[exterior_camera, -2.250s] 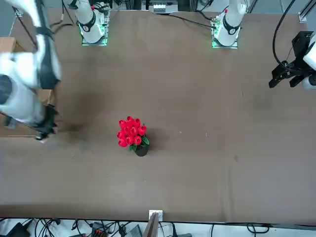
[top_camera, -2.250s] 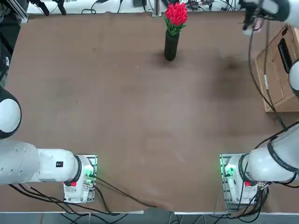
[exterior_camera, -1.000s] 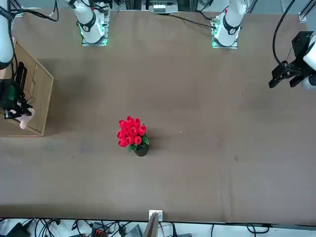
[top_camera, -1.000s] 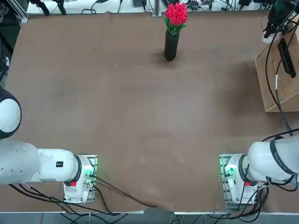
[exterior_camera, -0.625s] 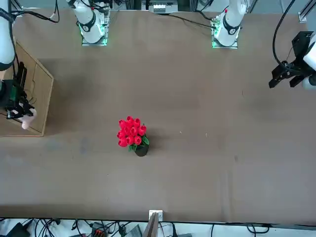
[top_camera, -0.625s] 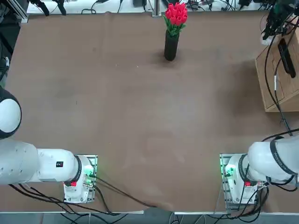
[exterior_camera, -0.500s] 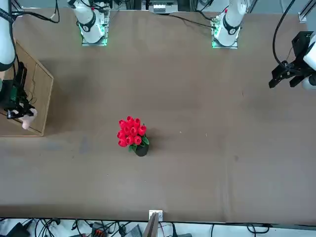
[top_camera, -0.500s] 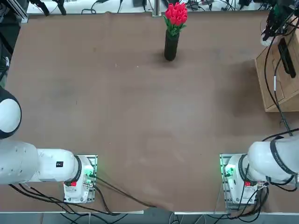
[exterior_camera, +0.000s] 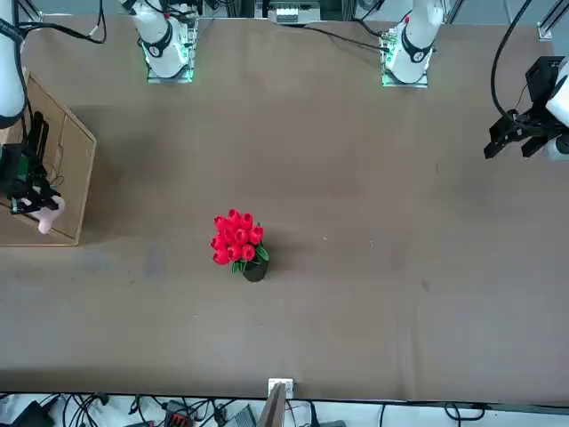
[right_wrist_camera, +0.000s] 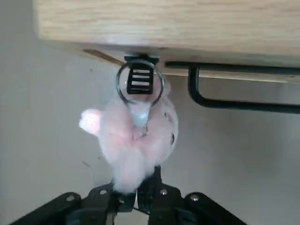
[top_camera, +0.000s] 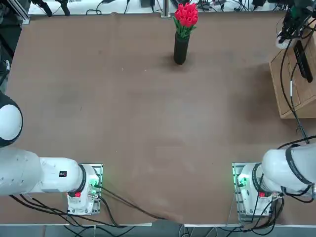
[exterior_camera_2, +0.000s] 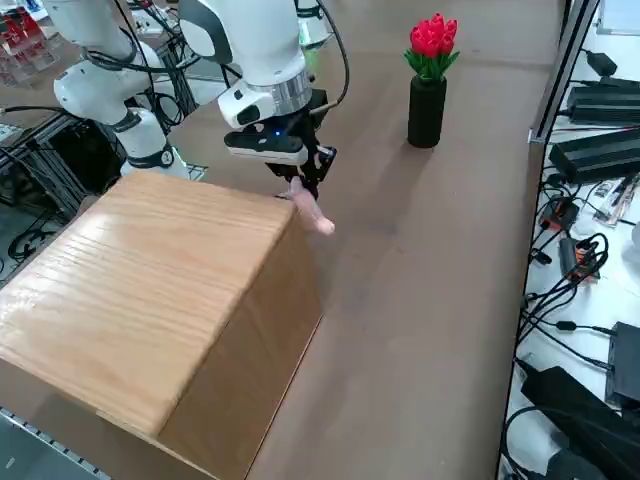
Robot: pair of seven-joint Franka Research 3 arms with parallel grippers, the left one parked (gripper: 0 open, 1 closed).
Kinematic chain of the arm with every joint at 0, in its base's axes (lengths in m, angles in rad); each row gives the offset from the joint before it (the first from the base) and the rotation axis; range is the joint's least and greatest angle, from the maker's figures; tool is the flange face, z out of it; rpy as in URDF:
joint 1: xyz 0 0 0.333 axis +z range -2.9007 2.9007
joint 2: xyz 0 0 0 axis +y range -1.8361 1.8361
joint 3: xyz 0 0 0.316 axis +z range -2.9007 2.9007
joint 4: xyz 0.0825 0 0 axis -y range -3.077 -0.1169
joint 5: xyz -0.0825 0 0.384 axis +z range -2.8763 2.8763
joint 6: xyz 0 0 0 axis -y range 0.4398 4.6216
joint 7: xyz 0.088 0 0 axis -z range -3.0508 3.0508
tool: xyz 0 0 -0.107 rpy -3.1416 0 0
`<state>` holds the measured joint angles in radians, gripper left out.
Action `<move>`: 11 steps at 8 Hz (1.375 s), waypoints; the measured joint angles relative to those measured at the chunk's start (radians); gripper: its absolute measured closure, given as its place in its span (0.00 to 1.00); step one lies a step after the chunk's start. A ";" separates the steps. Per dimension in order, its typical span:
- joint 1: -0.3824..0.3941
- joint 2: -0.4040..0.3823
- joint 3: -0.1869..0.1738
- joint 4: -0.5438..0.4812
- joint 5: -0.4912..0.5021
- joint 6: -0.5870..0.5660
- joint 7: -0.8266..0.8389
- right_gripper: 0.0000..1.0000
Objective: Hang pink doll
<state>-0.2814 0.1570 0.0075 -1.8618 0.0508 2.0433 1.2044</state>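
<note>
The right gripper (right_wrist_camera: 133, 187) pinches the pink doll (right_wrist_camera: 136, 140) from above (ring (right_wrist_camera: 139, 84) leading) so it catches the hook (right_wrist_camera: 220, 101) on the wooden box (exterior_camera_2: 150, 300).

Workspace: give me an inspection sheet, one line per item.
Surface: brown table, bare across the middle.
Job's things: pink doll held off the table at the wooden box, its key ring looped around the black hook.
Clutter: black vase of red flowers near the far edge.
Grippers: right gripper shut on the pink doll, beside the box's front.
Cables: loose cables on the floor past the table.
Surroundings: nothing seen of people.
</note>
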 joint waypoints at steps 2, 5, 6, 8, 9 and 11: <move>-0.001 0.000 0.000 -0.008 0.001 0.013 -0.002 0.94; -0.001 0.001 0.001 -0.032 0.003 0.042 -0.004 0.60; -0.001 -0.001 0.003 -0.032 0.004 0.041 -0.015 0.43; 0.000 -0.026 0.016 -0.020 0.007 -0.025 -0.134 0.04; 0.005 -0.045 0.022 0.011 0.021 -0.108 -0.235 0.00; 0.037 -0.071 0.028 0.124 0.072 -0.257 -0.442 0.00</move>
<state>-0.2447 0.0864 0.0352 -1.7381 0.1224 1.7864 0.7619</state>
